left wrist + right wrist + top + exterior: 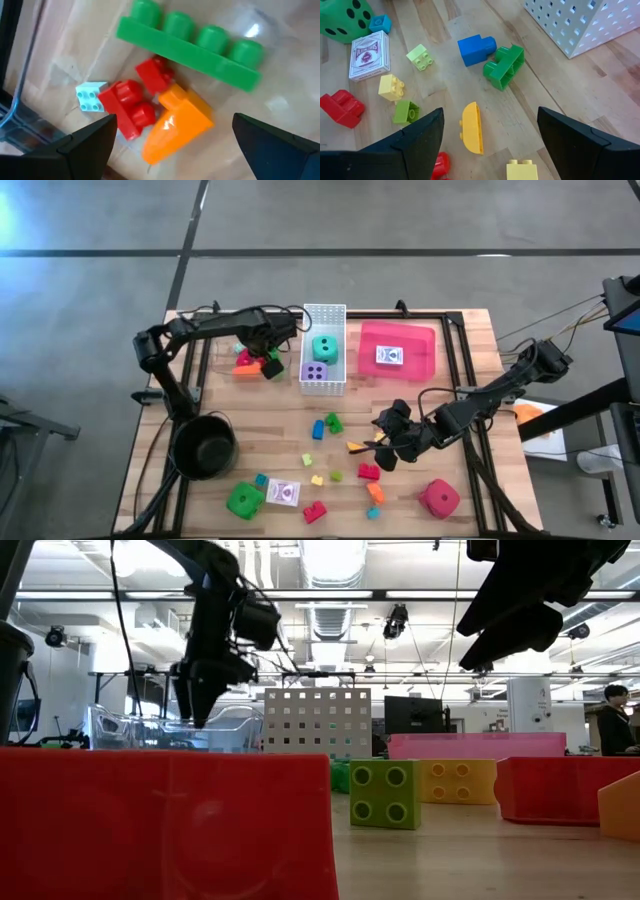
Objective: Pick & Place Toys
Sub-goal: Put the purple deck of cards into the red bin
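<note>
My left gripper [270, 366] is open above a clear tub [165, 730] at the table's far left. In the tub lie a long green brick [192, 42], red bricks [127, 107], an orange piece [177, 122] and a light-blue brick [90, 96]. My right gripper [385, 443] is open a little above the table, right of centre. A yellow curved brick [471, 127] lies on the wood just ahead of its fingers. A blue brick [476, 49] and a green brick [504, 66] lie beyond it. Neither gripper touches anything.
A white perforated basket [323, 380] holds a teal die [324, 348] and a purple die [314, 371]. A pink tray [420, 345] holds a card pack [389, 357]. A black pot [203, 445] stands near left. A green die [244, 500], a red die [439, 498], a card pack [283, 492] and loose bricks lie near.
</note>
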Motion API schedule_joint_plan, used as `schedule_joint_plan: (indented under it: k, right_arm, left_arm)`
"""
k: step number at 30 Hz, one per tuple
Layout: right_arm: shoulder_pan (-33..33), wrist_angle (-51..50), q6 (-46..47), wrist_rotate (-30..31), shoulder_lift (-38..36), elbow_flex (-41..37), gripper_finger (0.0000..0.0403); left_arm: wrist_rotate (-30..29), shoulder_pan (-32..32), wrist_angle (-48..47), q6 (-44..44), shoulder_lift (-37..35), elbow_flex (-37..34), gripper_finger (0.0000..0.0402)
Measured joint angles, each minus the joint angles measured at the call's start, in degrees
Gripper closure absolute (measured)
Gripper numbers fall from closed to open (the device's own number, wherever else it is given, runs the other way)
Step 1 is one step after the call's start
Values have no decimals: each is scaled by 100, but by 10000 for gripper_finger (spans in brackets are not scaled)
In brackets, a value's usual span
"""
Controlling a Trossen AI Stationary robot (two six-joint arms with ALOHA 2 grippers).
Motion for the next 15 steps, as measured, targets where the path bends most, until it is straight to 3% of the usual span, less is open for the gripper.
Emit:
schedule_joint_plan:
  k: [8, 15]
  right_arm:
    - [2, 0, 0, 0, 0, 0, 94]
    - [1, 0, 0, -1, 0, 0, 94]
  left_arm:
    - [-44, -881, -571, 40, 0, 415, 9]
    - [60, -2156, -610, 69, 0, 462, 9]
